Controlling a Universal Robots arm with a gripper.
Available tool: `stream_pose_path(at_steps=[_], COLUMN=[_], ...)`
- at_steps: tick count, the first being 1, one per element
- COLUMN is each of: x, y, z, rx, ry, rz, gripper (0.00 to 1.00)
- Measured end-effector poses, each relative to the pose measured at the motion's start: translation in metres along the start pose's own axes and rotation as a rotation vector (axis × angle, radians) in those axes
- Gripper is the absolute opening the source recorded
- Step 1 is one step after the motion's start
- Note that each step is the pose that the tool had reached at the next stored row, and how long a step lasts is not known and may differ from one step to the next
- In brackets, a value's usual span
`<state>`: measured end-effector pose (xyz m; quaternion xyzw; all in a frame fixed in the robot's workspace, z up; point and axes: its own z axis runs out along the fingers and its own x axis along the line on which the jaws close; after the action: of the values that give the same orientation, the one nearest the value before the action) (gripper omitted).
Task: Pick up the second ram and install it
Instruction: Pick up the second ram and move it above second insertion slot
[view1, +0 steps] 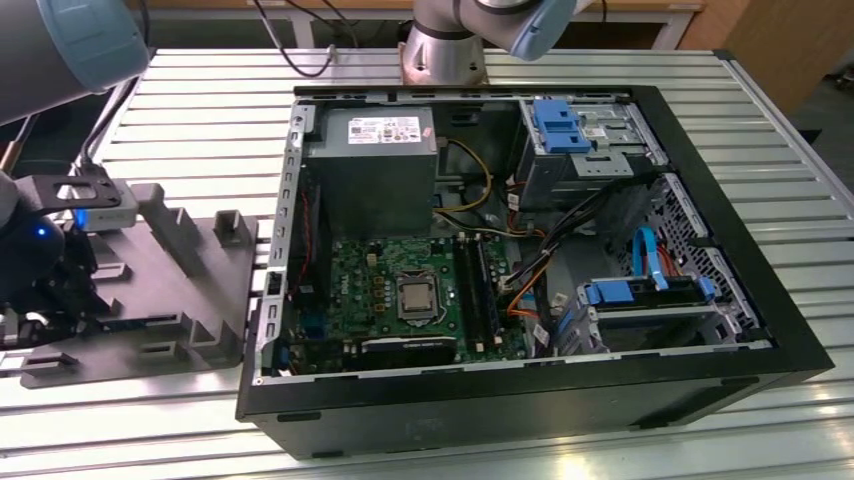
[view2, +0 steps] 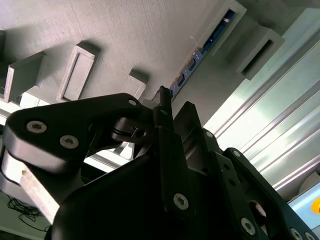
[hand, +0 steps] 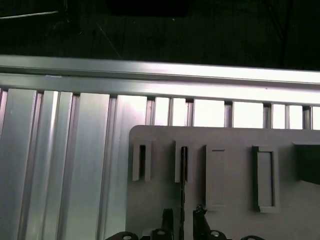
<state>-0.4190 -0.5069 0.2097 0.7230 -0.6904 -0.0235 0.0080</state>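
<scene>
Second ram (hand: 183, 167) stands on its long edge in a narrow slot of the grey tray (view1: 187, 290), and we read it in the first wrist view as a thin dark line running down toward the gripper (hand: 183, 212). In the second wrist view the same stick (view2: 194, 61) shows its row of small chips along the slot, between the tray's raised blocks. The tray lies on the ribbed metal tabletop (view1: 200, 110), just beside the open computer case (view1: 534, 400) on the exterior view's left, and the gripper is low over it. We see the jaws spread, one on each side of the stick's near end, with a sliver of tray showing between each fingertip and the board in the first wrist view; we judge that they are lined up on the stick and are not clamping it. So the task is in its opening part: the approach to the tray looks made, the pick is not yet done, and the stick sits fully in its slot. The carry across to the case and the seating in the long black motherboard slots (view1: 477, 285) are all left. We cannot tell whether any of those slots already holds a stick.
</scene>
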Motion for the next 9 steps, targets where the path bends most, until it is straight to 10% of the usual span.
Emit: stream_pose_path(at_steps=[9], x=[0.0002], y=[-0.0001], z=[0.0069], rx=[-0.0005], ry=[0.0012], rz=[-0.026], gripper=[0.3])
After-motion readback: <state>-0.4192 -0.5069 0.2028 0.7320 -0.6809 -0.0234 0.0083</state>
